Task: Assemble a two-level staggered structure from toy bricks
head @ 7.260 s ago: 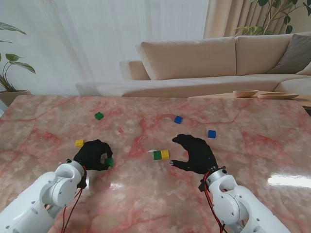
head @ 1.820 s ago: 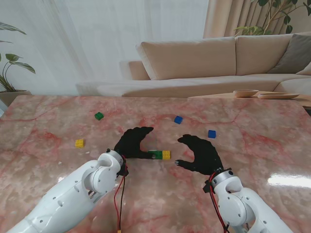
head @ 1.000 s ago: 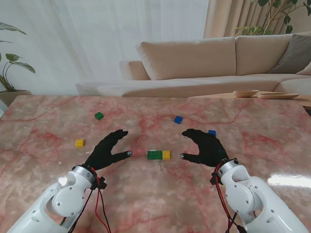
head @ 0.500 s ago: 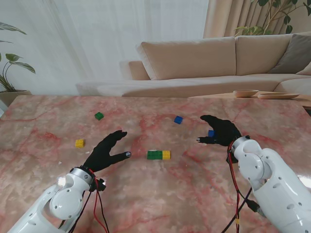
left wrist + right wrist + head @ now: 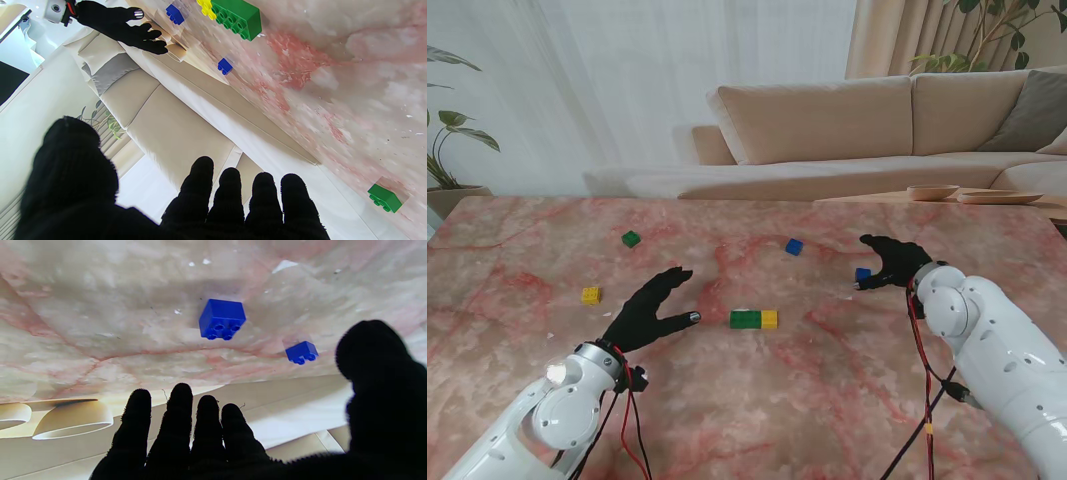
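- The right robot hand [image 5: 890,261] has swung away from the middle of the table [image 5: 757,400] out to the right and now hovers over the nearer blue brick [image 5: 863,274]. Its fingers are spread and hold nothing; in the right wrist view that brick [image 5: 222,319] lies just beyond the fingertips [image 5: 181,390], not yet touched.
- The left robot hand [image 5: 649,309] has drawn back from the base row and rests to its left, fingers spread, empty.
- I judge this to mean the first level is laid and the right robot hand is fetching a piece for the second.
- The base row sits mid-table: two green bricks and a yellow brick [image 5: 769,319] touching in a line, studs up, nothing on top.
- Loose pieces lie well apart: a second blue brick [image 5: 794,246] farther from me, a small green brick [image 5: 631,238] far left, a yellow one [image 5: 590,295] on the left.
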